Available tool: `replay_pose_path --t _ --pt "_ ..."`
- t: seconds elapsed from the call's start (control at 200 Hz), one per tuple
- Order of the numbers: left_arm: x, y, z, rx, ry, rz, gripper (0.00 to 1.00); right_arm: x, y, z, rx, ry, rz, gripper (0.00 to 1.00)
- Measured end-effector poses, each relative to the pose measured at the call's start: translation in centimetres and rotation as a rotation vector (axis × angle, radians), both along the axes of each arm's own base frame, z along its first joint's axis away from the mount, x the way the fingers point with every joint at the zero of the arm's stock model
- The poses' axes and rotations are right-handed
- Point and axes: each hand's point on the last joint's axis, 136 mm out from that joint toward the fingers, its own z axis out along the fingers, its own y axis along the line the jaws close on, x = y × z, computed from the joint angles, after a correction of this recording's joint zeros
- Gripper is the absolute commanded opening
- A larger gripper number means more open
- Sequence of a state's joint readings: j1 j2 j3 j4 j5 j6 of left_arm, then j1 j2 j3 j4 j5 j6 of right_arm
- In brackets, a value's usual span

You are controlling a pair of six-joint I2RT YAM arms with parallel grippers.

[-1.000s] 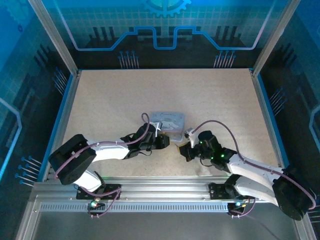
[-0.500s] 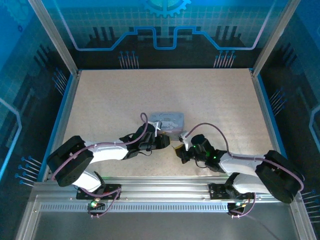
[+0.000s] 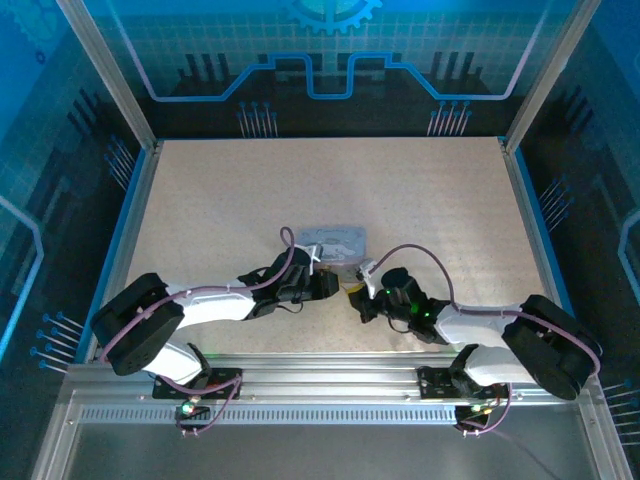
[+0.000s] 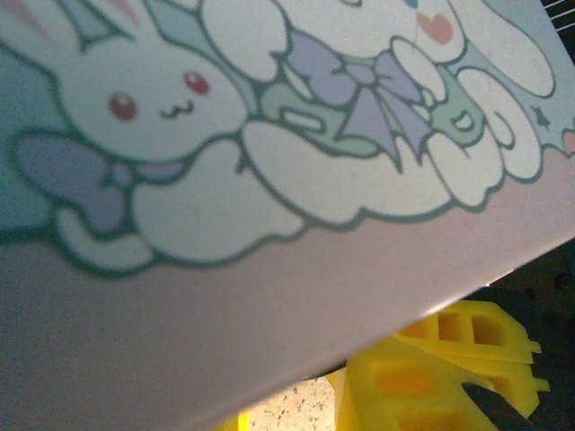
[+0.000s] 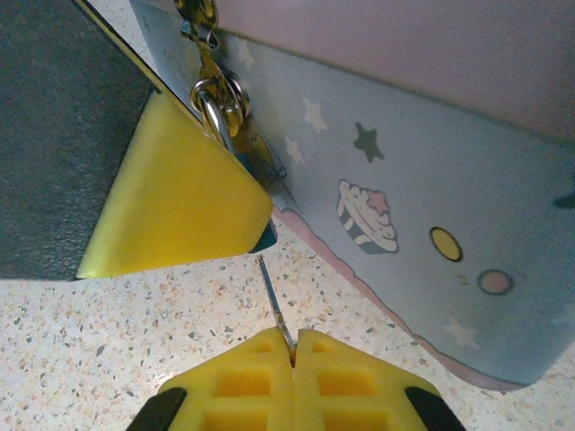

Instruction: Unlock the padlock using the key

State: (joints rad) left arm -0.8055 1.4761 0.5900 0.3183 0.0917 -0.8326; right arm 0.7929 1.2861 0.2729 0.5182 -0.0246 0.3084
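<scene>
Hold the thin dark metal key (image 5: 274, 301) tight in the closed right gripper (image 5: 294, 346). Aim its tip at the tiny teal-blue padlock (image 5: 264, 235), half hidden behind the left gripper's (image 3: 326, 285) yellow finger (image 5: 180, 206), beside the pale lilac tin (image 5: 404, 180). Go slow. Cannot tell if left gripper pinches it.

Tin (image 3: 335, 243) at middle of surface (image 3: 250, 190), nearer near edge; padlock (image 5: 252, 162) hangs on its front wall (left tool (image 3: 333, 285) touching), key (image 5: 274, 310) just before it, in right tool (image 5: 294, 346).
</scene>
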Motion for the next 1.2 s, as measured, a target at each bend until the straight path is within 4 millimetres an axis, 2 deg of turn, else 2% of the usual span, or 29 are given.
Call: replay_pose_path --t 0.255,1.201 --pt "-0.1 0.0 0.0 0.000 0.000 -0.002 0.26 -0.1 -0.1 -1.2 -0.025 0.022 0.003 0.05" --pt "-0.3 0.1 0.0 0.006 0.007 -0.002 0.26 0.0 0.8 -0.2 0.019 0.000 0.034 0.05"
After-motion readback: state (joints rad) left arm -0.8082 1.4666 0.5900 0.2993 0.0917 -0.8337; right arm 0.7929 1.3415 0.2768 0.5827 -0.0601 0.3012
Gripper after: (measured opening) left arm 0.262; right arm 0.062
